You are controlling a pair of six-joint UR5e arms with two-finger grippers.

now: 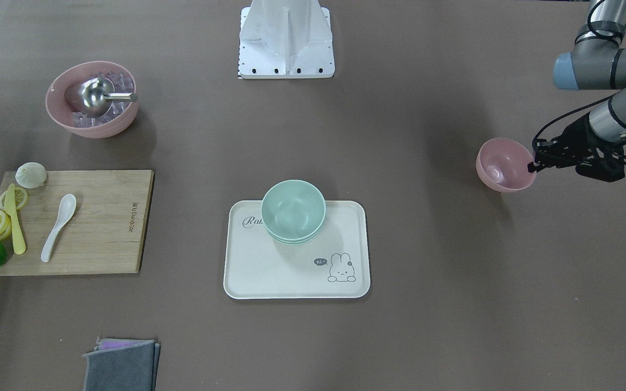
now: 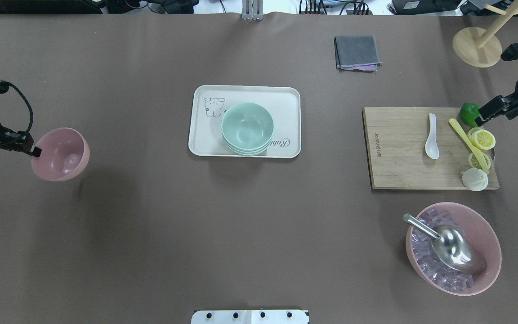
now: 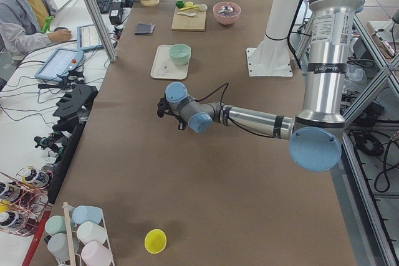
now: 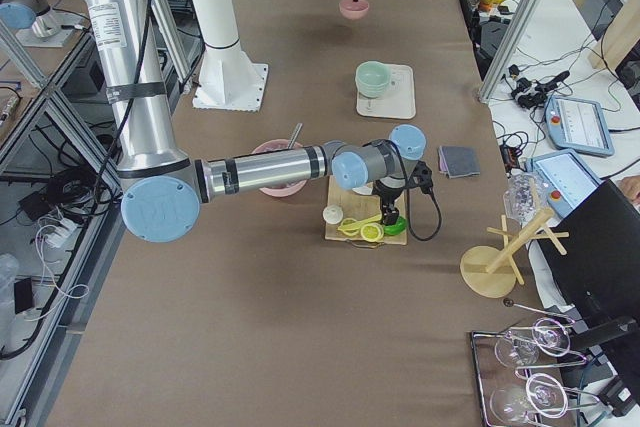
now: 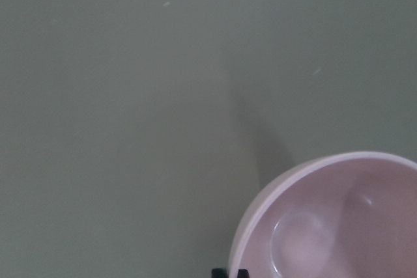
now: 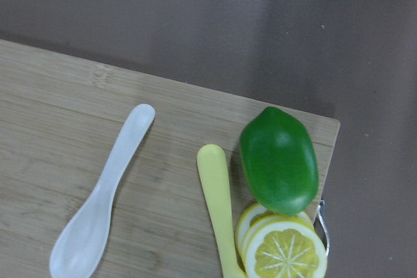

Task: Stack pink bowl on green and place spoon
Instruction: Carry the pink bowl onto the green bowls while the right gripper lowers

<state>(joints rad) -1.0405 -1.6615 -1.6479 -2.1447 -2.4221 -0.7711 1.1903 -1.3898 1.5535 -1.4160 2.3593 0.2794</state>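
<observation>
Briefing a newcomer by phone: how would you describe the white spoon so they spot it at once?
Find the bamboo cutting board with lemon slices and a lime along one edge. The spoon lies alone on its bare middle. It is glossy white with a deep oval scoop, unlike the slim yellow knife beside it or the steel scoop in the large pink bowl.

Arms spread wide, one to each side

The left arm stretches out with its forearm level and its wrist turned down. The left gripper (image 2: 35,151) is pinched on the rim of the pink bowl (image 2: 63,155), holding it lifted (the bowl's shadow lies apart from it). The right arm reaches out likewise, and the right gripper (image 2: 481,118) points down, its jaws wide open and empty.
</observation>
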